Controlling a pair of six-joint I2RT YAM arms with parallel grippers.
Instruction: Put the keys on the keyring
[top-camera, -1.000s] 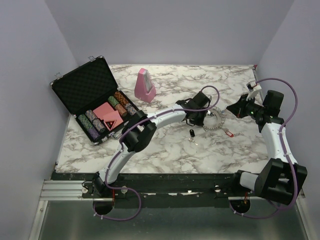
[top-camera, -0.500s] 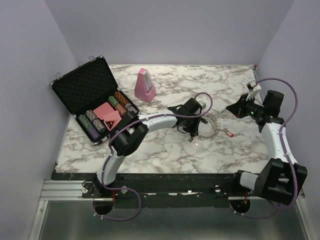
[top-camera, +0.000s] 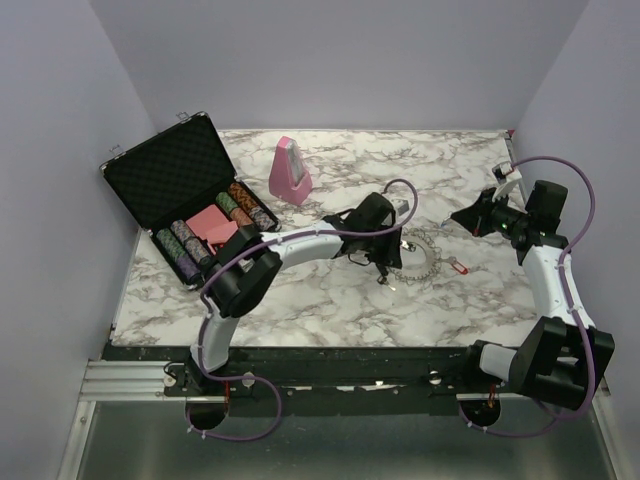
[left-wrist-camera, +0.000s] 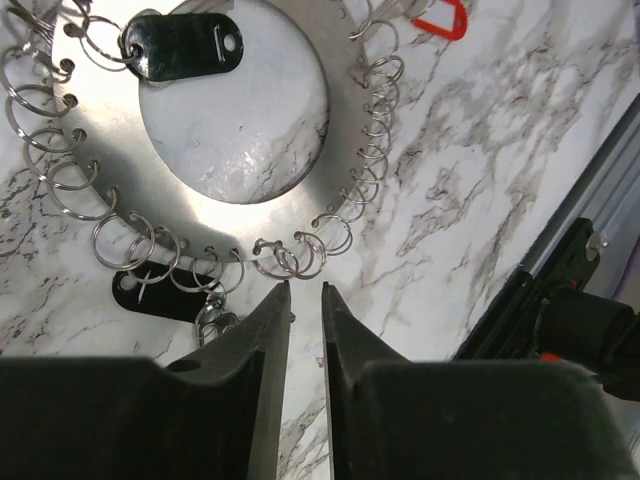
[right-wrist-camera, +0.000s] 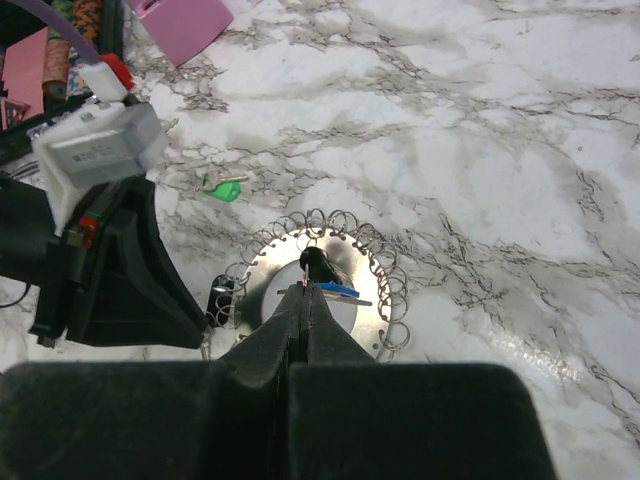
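Observation:
The keyring (top-camera: 422, 256) is a flat silvery disc rimmed with small split rings, lying right of the table's middle; it also shows in the left wrist view (left-wrist-camera: 120, 170) and the right wrist view (right-wrist-camera: 372, 318). A black-capped key (left-wrist-camera: 185, 44) hangs on one of its rings, and a second black cap (left-wrist-camera: 158, 296) lies at its rim. A red-capped key (top-camera: 458, 267) lies to its right. A green-capped key (right-wrist-camera: 222, 187) lies beyond it. My left gripper (top-camera: 384, 264) (left-wrist-camera: 305, 292) hovers at the ring's near-left rim, jaws narrowly apart and empty. My right gripper (top-camera: 464, 217) (right-wrist-camera: 306, 292) is shut on a blue-capped key (right-wrist-camera: 338, 290) above the ring.
A pink metronome (top-camera: 289, 170) stands at the back middle. An open black poker-chip case (top-camera: 190, 200) lies at the left. The table's front edge rail (left-wrist-camera: 560, 270) is near the left gripper's view.
My left gripper has moved left and nearer, over the ring's near-left rim, covering the black key that stood there. The right arm has hardly moved.

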